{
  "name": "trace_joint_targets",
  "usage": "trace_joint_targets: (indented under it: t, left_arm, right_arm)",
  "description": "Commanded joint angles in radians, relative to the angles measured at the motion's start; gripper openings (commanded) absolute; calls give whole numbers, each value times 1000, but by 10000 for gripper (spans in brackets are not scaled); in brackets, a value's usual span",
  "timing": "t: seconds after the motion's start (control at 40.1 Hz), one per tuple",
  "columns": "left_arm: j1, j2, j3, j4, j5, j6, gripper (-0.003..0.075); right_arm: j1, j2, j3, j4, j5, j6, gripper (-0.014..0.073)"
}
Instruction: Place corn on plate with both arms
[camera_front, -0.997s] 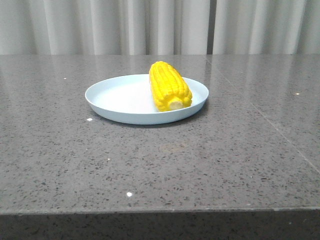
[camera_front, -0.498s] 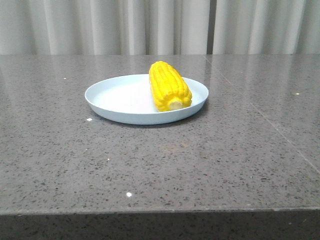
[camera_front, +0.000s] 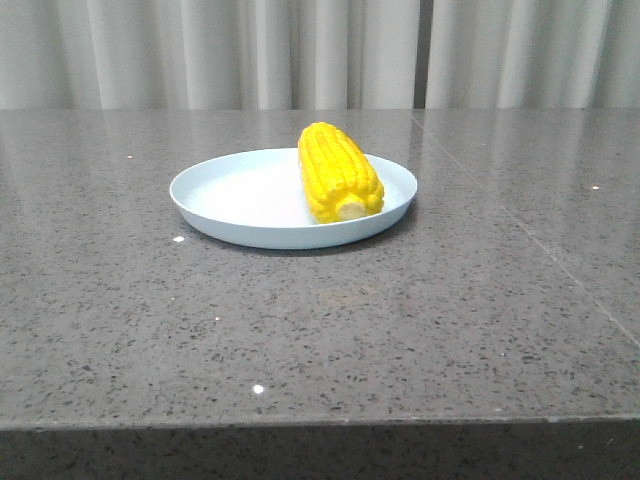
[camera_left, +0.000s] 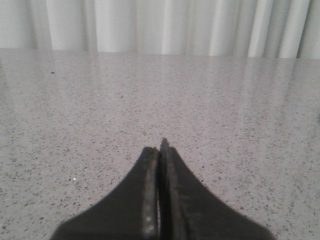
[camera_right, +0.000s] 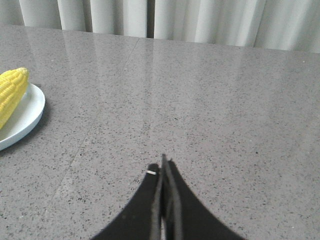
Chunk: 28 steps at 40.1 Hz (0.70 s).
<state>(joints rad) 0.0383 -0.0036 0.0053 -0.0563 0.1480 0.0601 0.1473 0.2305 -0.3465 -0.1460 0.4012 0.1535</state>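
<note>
Both pincers, left pincer (camera_left: 160, 150) and right pincer (camera_right: 163, 167), are closed, empty, over speckled table (camera_front: 400, 320).

Your left gripper (camera_left: 160, 150): dark fingers (camera_left: 147, 200) pressed together, no gap between jaws, nothing held. Beneath and beyond: grey speckled stone tabletop (camera_left: 225, 110), glossy, faint reflections. Far edge: pale pleated curtain (camera_left: 150, 25) hanging across your whole background.
</note>
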Motion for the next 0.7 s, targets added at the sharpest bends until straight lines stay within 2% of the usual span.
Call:
trace_joint_targets:
  t: [0.0,0.174,0.374,0.548,0.673]
  left_arm:
    - [2,-24,3,-11,-76,2,-20]
    - [2,-24,3,-11,-76,2,-20]
    - [2,-24,3,-11,-76,2,-20]
    - [2,-24,3,-11,-76,2,-20]
    - [2,-22,3,-11,-76,2,-20]
  right_arm:
    - [-6,7,-25,-19,-87,-10,-68]
    - [-26,-14,34,9,-135,-42,-68]
    - [-124,-141,223,110,-269,-97,-68]
    - [-175,-255,357,155,-271,-97,-68]
    - [-179,-259,368,161,-231,-97,-68]
